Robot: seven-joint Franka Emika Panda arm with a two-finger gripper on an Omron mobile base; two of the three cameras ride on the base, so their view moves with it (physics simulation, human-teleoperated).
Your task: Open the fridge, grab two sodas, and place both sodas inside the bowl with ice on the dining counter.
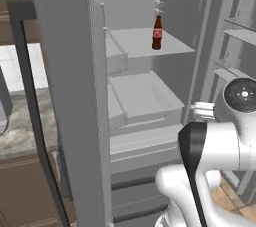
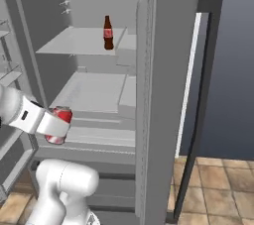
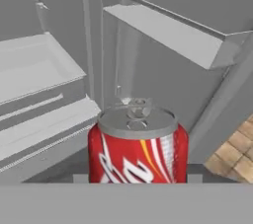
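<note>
1. Red can (image 3: 138,146) is seen clamped in the pincer (image 2: 58,126), upright, silver top up, held just outside the open fridge (image 2: 149,70), level with the lower shelves.
2. Cola bottle (image 2: 108,32) is noted standing upright on the upper shelf, well above and deeper in than the pincer.
3. Judged: a clear pull-out away from the shelves is needed next.

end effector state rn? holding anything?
End effector: closed on the red can, held just outside the open fridge.
</note>
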